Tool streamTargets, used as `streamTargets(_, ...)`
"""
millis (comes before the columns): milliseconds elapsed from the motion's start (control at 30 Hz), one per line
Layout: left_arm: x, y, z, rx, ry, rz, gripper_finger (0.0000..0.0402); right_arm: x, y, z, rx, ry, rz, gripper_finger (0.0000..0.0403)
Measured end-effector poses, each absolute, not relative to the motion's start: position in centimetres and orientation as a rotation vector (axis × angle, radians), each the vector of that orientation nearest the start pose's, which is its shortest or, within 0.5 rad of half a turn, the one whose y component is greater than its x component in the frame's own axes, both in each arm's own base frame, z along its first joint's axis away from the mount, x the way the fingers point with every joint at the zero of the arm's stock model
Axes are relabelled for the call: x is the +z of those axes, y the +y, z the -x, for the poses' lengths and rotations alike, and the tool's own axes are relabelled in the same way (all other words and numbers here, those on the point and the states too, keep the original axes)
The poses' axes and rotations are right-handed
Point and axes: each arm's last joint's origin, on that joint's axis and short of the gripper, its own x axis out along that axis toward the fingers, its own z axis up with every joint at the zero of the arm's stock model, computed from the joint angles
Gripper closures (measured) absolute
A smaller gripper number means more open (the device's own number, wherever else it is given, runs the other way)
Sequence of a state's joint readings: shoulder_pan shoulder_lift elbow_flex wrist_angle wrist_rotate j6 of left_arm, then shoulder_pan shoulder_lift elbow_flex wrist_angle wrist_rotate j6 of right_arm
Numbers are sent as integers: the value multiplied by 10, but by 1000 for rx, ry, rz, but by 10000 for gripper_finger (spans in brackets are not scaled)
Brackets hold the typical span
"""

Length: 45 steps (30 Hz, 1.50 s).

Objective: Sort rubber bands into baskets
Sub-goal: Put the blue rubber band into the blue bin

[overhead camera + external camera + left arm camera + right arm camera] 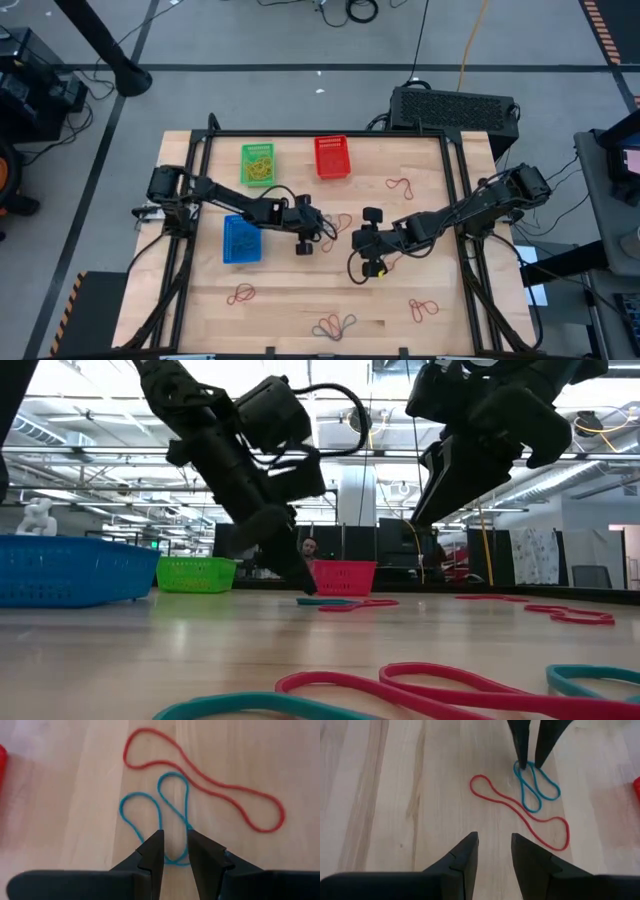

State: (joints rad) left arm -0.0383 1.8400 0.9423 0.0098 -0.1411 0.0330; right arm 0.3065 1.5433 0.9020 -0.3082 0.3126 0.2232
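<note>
Left claw (174, 851) astride blue band (150, 812)

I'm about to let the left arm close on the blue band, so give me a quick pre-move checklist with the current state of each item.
1. Left gripper open, fingers straddling the thin blue rubber band: ok.
2. Fingertips down at the wooden table: ok, by the low view.
3. Thin red rubber band outside the fingers: ok, though it crosses the blue one nearby.
4. Right gripper open, empty and back from the bands: ok.
5. Blue plastic mesh basket close by the left arm, path unblocked: ok.
6. Whether the band will lift cleanly: cannot tell.
</note>
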Motion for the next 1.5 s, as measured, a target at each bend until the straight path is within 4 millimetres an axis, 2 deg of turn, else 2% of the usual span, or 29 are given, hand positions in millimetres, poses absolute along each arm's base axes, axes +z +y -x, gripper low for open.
streamTargets(300, 104, -4, -354, 119, 950, -59, 311, 192, 82, -290, -112, 889, 56, 293)
streamTargets(367, 102, -4, -352, 118, 967, -60, 326, 192, 82, -290, -112, 889, 56, 293)
streamTargets(500, 102, -4, -352, 102, 979, -41, 387, 192, 82, -289, -112, 890, 57, 293)
streamTargets(633, 102, -4, -351, 81, 987, -39, 393, 192, 82, -289, -112, 891, 57, 293)
streamTargets(833, 130, -7, -341, 76, 967, -73, 398, 191, 82, -289, -112, 894, 59, 293)
streamTargets(1033, 182, -15, -330, 96, 829, -109, 399, 191, 82, -289, -112, 896, 62, 293)
streamTargets(1200, 217, -29, -310, 102, 771, -139, 400, 191, 82, -288, -112, 903, 65, 293)
streamTargets(1500, 253, -51, -260, 198, 808, -150, 400, 191, 82, -289, -112, 899, 63, 293)
